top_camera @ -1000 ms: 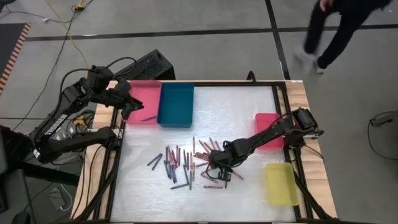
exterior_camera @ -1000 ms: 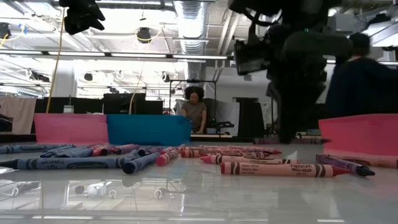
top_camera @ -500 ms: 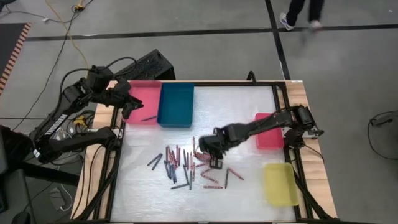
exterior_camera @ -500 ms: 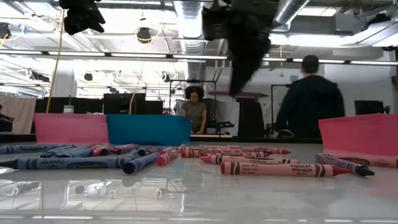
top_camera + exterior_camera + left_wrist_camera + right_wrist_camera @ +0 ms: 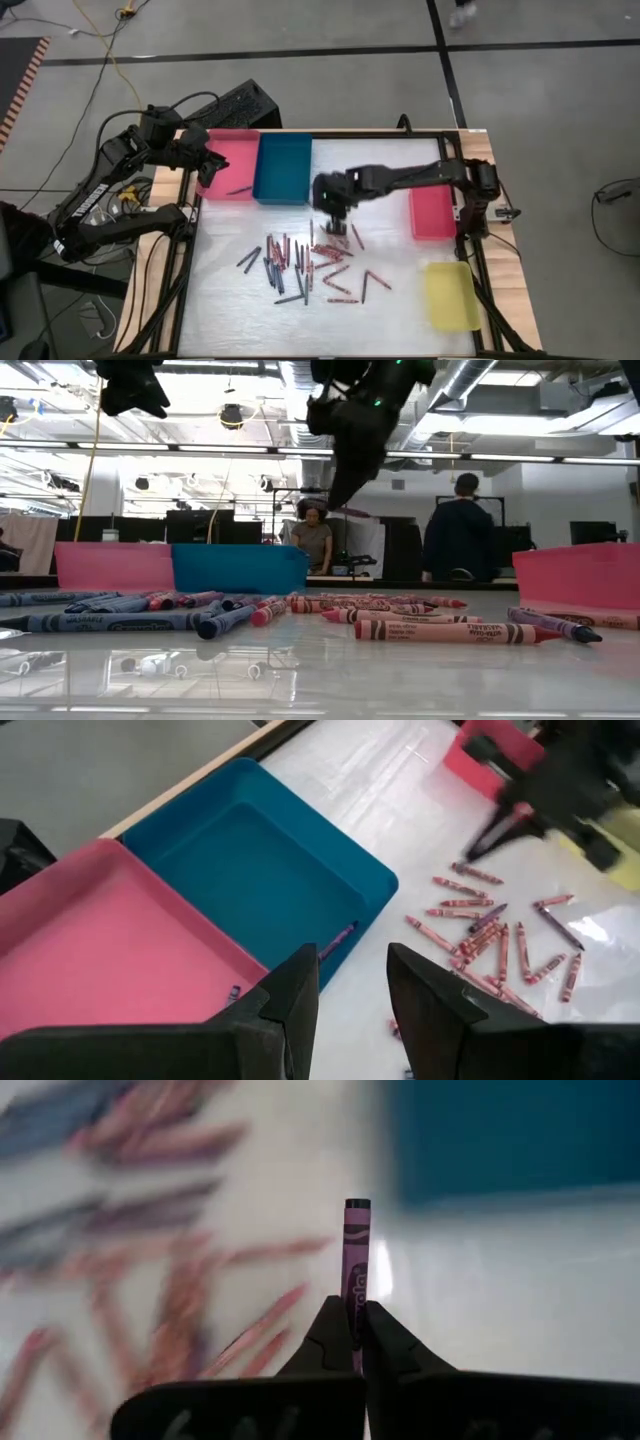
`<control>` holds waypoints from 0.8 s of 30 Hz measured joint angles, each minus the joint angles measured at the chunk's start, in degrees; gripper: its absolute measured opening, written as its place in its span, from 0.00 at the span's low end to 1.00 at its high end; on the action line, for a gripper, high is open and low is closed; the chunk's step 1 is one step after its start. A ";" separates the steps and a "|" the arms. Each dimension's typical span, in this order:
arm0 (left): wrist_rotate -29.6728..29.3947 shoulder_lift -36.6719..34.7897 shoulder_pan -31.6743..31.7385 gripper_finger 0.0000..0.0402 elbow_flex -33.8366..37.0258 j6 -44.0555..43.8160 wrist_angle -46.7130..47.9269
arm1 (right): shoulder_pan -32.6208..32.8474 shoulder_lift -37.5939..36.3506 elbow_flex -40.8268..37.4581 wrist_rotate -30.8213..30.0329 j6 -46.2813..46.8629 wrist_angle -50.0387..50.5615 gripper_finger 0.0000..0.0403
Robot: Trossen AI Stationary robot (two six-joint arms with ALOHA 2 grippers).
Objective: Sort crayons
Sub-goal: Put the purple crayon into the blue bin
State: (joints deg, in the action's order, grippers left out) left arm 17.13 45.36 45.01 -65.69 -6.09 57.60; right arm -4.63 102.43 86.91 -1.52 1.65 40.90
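Crayons (image 5: 310,262) lie scattered on the white table (image 5: 400,170), mostly in a loose heap near its middle; in the low view we see them as a row of red, pink and grey-blue sticks (image 5: 445,631) lying flat on the glossy surface. We note one more crayon in the pink tray (image 5: 232,160) at the table's far left corner, and the left wrist view shows a purple one (image 5: 337,939) inside the blue tray (image 5: 283,168) beside it, near its wall.

The right gripper (image 5: 336,212) hangs above the table, between the heap and the blue tray. In its wrist view we see its fingers (image 5: 330,1335) clenched on a single purple crayon (image 5: 355,1275), which sticks out straight ahead of the fingertips. In the low view this arm (image 5: 355,425) hangs well clear of the tabletop.

The left gripper (image 5: 205,172) hovers over the left edge of the pink tray; we see its fingers (image 5: 290,1000) standing apart with nothing between them.

We also record another pink tray (image 5: 432,210) and a yellow tray (image 5: 450,295) along the right side. Two people (image 5: 458,530) are in the room behind.
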 joint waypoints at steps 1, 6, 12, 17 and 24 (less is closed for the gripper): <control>0.02 0.00 0.00 0.27 0.00 0.00 -0.42 | -1.22 0.00 0.00 0.00 0.34 -2.38 0.01; 0.01 0.00 0.00 0.27 0.00 -0.44 -1.66 | -5.81 0.00 0.00 -0.24 5.48 -16.74 0.01; -2.47 0.01 0.00 0.27 0.00 0.27 -1.83 | -7.64 0.00 0.00 -4.39 5.88 -28.84 0.01; -5.85 0.02 0.02 0.27 0.00 0.42 -1.94 | -7.92 0.00 0.00 -7.42 5.98 -32.46 0.01; -5.94 0.02 0.01 0.27 0.00 0.92 -1.94 | -8.29 3.03 -0.01 -9.18 7.67 -35.29 0.01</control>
State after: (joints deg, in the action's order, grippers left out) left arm 11.19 45.39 45.02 -65.69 -5.16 55.66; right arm -12.93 105.46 86.90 -10.69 9.32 5.60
